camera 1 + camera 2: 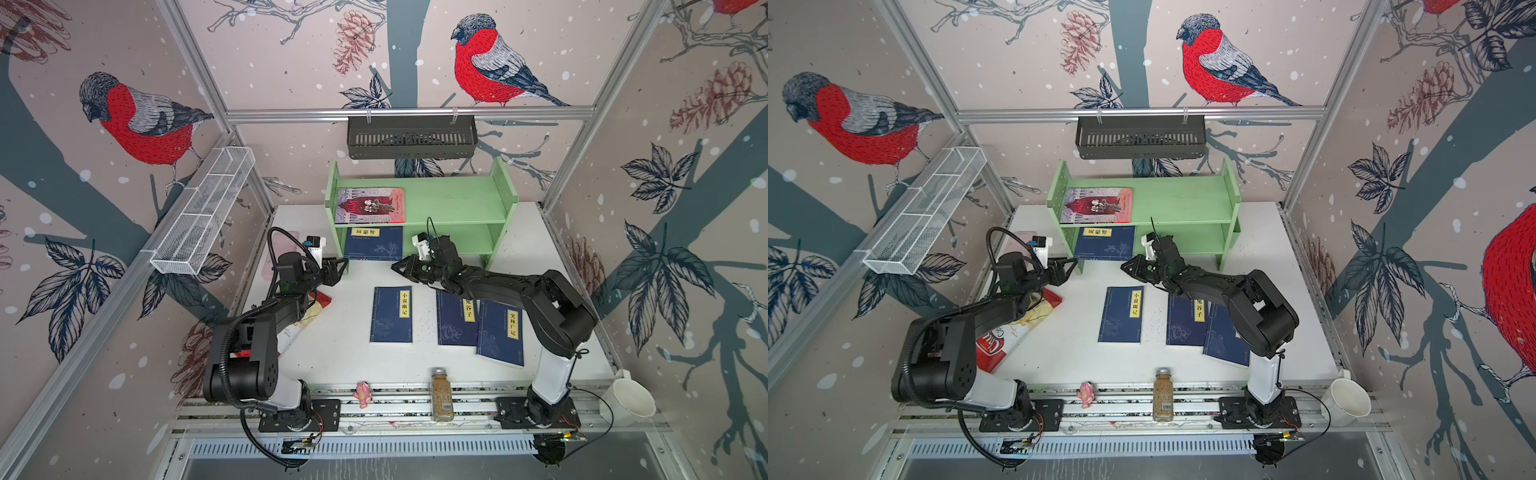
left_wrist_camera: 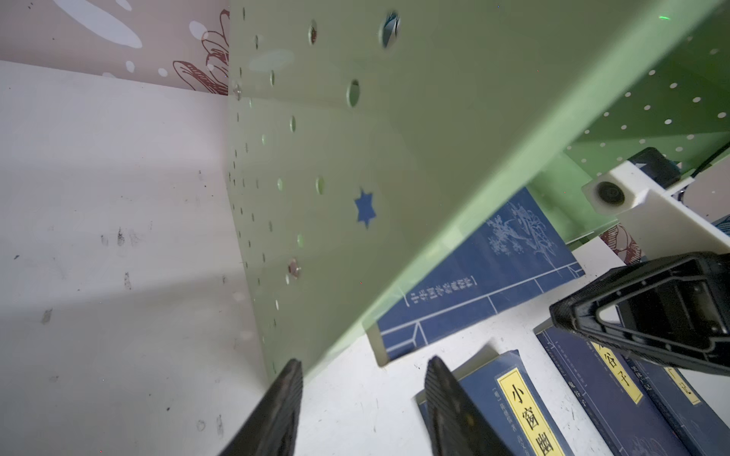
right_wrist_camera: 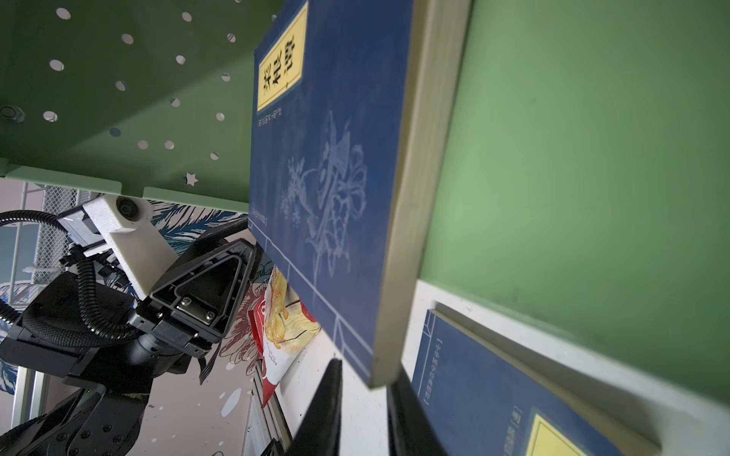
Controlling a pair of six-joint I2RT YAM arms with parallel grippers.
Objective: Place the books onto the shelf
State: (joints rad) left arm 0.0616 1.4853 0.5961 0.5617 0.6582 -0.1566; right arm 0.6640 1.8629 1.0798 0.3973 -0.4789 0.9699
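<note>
Tabletop with two black robot arms facing a light green shelf (image 1: 457, 195) at the back of a white table (image 1: 332, 361).

In both top views, a pink-red book (image 1: 370, 205) lies flat at the left end of the upper tier. Below it, a navy book (image 1: 374, 243) lies on the lower tier, and its near edge sticks out past the board. Three more books wait on the table. A lone book (image 1: 392, 314) lies in the middle, and an overlapping pair (image 1: 478, 328) is partly under the right arm. The left gripper (image 1: 343, 265) hovers just beside the shelf's left side panel. The right gripper (image 1: 397, 266) points at the navy book's near right corner.

In the left wrist view, the left gripper's fingers (image 2: 276, 410) stand moderately apart with only bare table between them. The panel's front corner is just beside one finger.

In the right wrist view, the right gripper's jaws are narrow and the navy book's overhanging corner sits right at their tips. I cannot tell whether they pinch it or only touch it.

Likely risks:
- A push at that one corner may swing the navy book round instead of sliding it in, or tip it off the board.
- The shelf looks light, so a hard push could shove it backward, or the left fingers could knock the panel.
- The two grippers are near each other and could clash.
- Lifting one book of the overlapping pair may drag the other along.
</note>
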